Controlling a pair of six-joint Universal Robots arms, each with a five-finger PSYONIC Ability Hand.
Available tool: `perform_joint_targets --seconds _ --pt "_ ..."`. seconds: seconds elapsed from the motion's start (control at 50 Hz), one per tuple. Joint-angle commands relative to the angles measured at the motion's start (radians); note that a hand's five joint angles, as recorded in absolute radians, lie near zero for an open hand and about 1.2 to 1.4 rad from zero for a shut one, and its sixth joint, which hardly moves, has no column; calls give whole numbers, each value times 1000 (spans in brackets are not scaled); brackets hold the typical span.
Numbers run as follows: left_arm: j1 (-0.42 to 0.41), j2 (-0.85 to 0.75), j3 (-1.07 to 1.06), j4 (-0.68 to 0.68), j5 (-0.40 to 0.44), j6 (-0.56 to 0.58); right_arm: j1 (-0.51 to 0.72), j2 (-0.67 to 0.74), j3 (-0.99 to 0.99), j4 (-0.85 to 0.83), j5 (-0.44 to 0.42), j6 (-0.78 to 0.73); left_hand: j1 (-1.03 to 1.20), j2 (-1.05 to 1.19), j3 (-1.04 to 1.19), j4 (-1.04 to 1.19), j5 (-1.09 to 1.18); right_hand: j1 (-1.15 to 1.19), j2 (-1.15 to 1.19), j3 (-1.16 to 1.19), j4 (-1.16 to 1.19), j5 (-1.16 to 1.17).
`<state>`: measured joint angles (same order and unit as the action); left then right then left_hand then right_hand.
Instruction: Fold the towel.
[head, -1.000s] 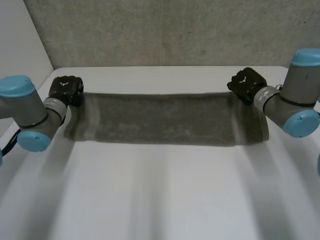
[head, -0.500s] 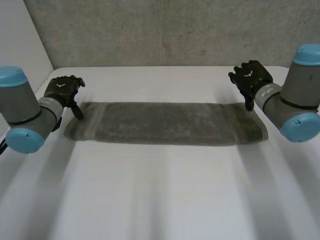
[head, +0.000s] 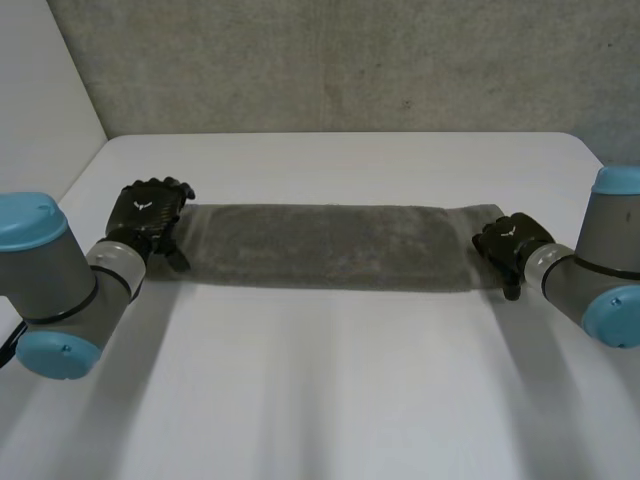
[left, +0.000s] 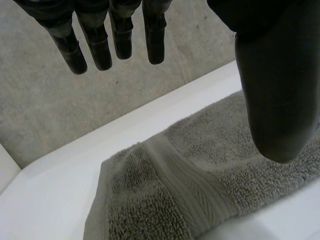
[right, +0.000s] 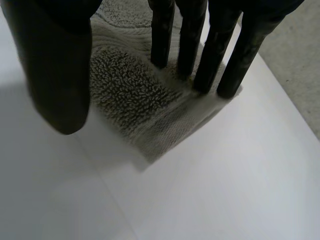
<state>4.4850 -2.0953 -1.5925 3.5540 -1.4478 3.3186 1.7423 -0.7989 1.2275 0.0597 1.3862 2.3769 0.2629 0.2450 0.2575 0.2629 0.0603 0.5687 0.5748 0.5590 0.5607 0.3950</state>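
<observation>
A grey towel (head: 330, 245) lies flat on the white table (head: 330, 400) as a long strip running left to right. My left hand (head: 148, 215) is at the towel's left end. In the left wrist view its fingers (left: 112, 30) are straight and spread above the towel's end (left: 200, 170), thumb apart, holding nothing. My right hand (head: 510, 245) is at the towel's right end. In the right wrist view its straight fingers (right: 187, 30) rest their tips on the towel's end corner (right: 130, 95), and the thumb stands off the cloth.
A grey concrete wall (head: 330, 60) rises behind the table's far edge. Bare white tabletop stretches in front of the towel. A pale side wall (head: 40, 90) stands at the left.
Both hands let go of the towel's far corners, opened, and drew back toward me to the strip's two short ends. The towel settled flat.
</observation>
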Motion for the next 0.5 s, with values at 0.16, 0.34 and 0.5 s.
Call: perform_joint_targets --seconds 0.16,0.34,0.5 --pt "5 9 -46 54 -2 -1 -84 -8 -9 -35 4 1 -73 -55 -67 -73 -45 828 821 837 836 827" --pt "5 38 -67 62 -2 -1 -185 -32 -71 -38 11 -18 -73 -55 -67 -73 -45 828 821 837 836 827" --pt "-3 41 -69 62 -3 -1 -110 -68 -247 -26 86 -84 -76 -58 -70 -76 -48 828 821 837 836 827"
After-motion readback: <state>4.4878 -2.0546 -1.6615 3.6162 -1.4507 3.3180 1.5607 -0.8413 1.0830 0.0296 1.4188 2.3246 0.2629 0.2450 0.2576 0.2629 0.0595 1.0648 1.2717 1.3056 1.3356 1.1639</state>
